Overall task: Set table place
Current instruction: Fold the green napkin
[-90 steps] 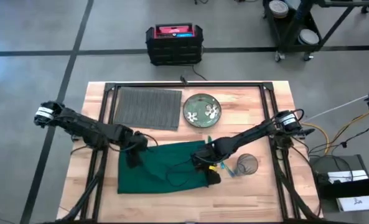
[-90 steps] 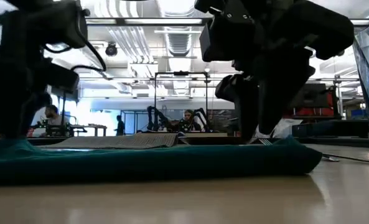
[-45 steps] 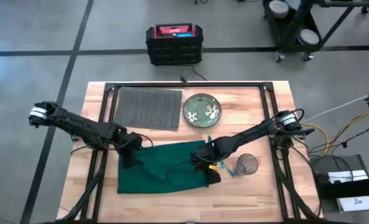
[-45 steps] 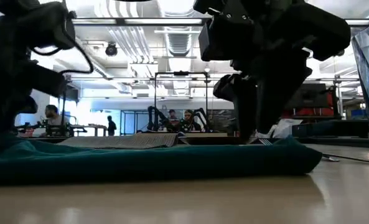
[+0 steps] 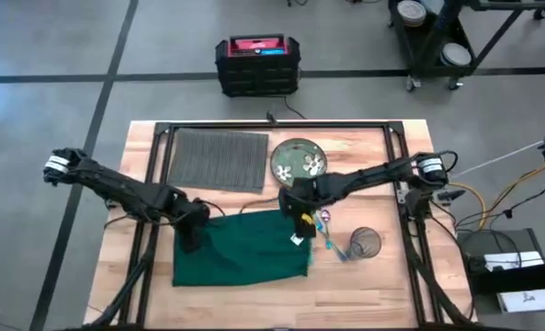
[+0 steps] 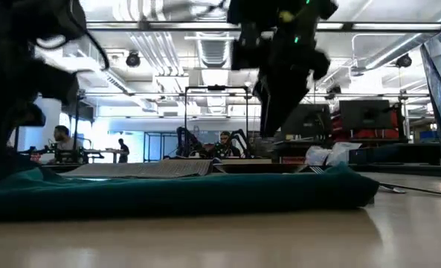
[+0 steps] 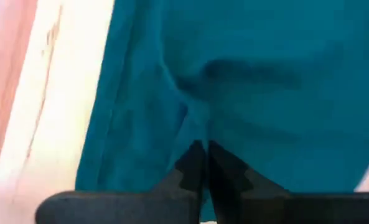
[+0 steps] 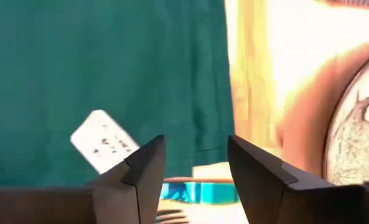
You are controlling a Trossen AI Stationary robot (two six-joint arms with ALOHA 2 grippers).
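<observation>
**Green napkin pinched at its left edge; right gripper raised and open**

Green cloth napkin [image 5: 244, 248] lies spread on the light-wood table [image 5: 382, 285], toward 6 o'clock of the table centre. The left gripper [image 5: 191, 232] sits at the napkin's 9 o'clock edge, upper corner; in the left wrist view its fingers [image 7: 196, 171] are pressed together with a fold of the cloth caught between them.

The right gripper [image 5: 299, 204] stands over the napkin's 1 o'clock corner, just at 6 o'clock of the plate [image 5: 298, 161]. In the right wrist view its fingers [image 8: 144, 168] are spread apart with nothing between them; a white tag [image 8: 103, 148] lies on the cloth below.

The grey ribbed placemat [image 5: 217, 158] lies flat at 11 o'clock of the table centre, with the patterned plate just beside it at 3 o'clock, apart from the napkin. A wire cup [image 5: 366, 243] and cutlery [image 5: 327, 230] rest at the napkin's 3 o'clock side.
</observation>
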